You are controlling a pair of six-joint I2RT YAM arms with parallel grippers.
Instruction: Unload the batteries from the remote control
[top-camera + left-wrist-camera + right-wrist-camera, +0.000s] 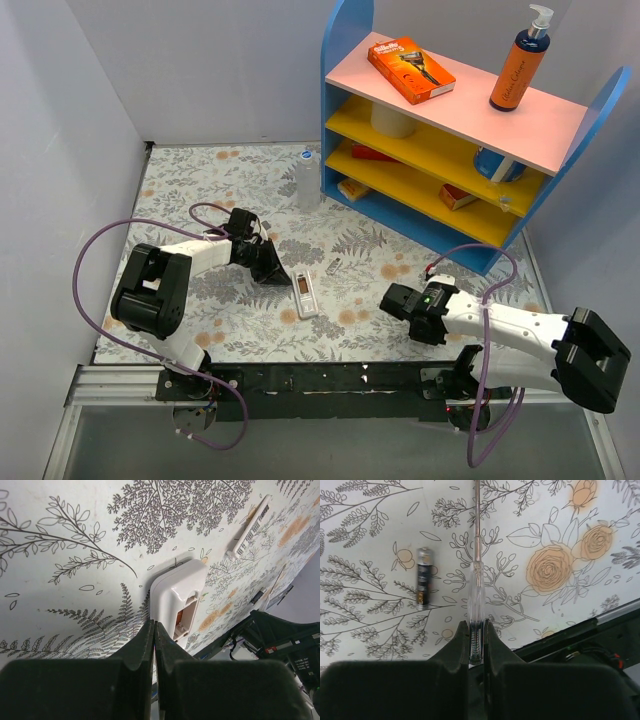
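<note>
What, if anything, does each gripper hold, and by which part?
The right gripper holds a clear-handled screwdriver by the rear end of its handle. The left gripper is shut, with nothing seen between its fingers.

From the top: fixed high behind the arm bases, facing down and forward, far enough to take in the whole table (230, 180) and shelf (430, 190). From the left wrist: low and close, aimed along the left gripper (155, 630) at the remote (177, 597), shared with the top view. From the right wrist: close above the table, aimed down past the right gripper (476, 630).
</note>
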